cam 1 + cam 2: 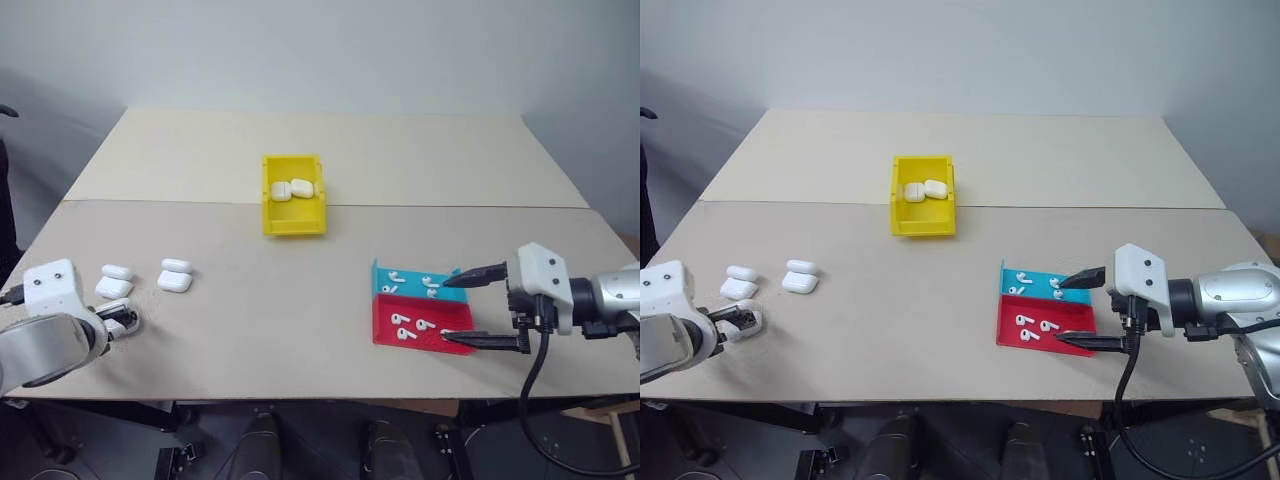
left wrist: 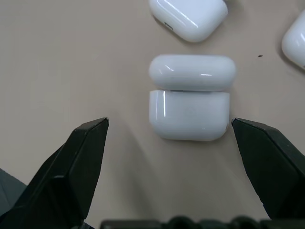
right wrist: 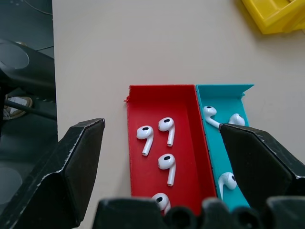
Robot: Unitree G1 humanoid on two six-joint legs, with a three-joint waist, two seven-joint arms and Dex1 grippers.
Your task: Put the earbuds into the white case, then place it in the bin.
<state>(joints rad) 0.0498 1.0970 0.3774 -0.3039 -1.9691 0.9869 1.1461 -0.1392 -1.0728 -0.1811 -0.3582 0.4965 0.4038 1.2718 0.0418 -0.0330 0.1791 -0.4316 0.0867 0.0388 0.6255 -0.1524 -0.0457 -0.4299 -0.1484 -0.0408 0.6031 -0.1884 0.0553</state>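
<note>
Left gripper [image 2: 169, 157], jaws wide and empty, straddles the small glossy white open-lidded case [image 2: 189, 114] on the counter; it should centre and close squarely on the base; right gripper [image 3: 162, 167] likewise gapes empty.

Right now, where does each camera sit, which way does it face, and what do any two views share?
Left eye view: on the head, looking forward and down over the table; both arms show, the left gripper open by the white cases.
Right eye view: the same scene from beside it; yellow bin mid-table.
Left wrist view: looks along open fingers at an open case.
Right wrist view: looks along open fingers at the earbuds in the red tray and teal tray.
Shared: the trays appear in the head and right wrist views.
</note>
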